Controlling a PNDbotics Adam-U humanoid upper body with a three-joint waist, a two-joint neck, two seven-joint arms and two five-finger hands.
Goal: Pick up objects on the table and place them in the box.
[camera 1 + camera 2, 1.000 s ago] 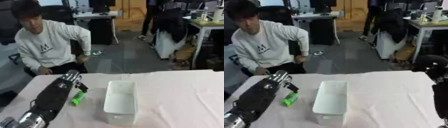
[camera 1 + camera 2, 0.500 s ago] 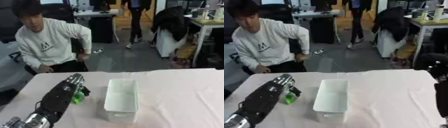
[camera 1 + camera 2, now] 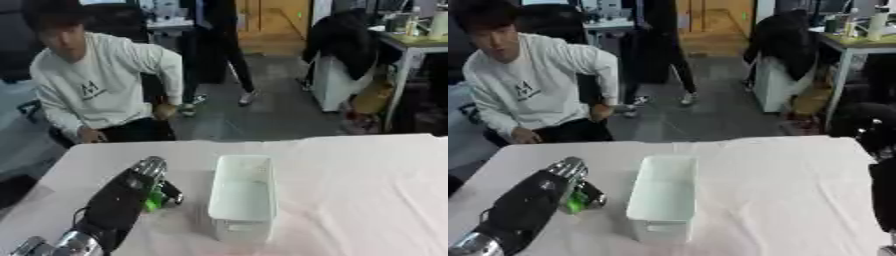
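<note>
Reaching in from the lower left, left hand (image 3: 156, 186) curling round a small green object (image 3: 155, 201) at lower left of centre. Sitting just right of it: the white box (image 3: 242, 195), long axis running away up the frame. Right hand showing nowhere; only a dark arm at the right edge.

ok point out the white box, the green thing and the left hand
white box (image 3: 242, 192), left eye view, on its inner floor
green thing (image 3: 155, 202), left eye view, on its visible green part
left hand (image 3: 166, 194), left eye view, on its fingers
</note>
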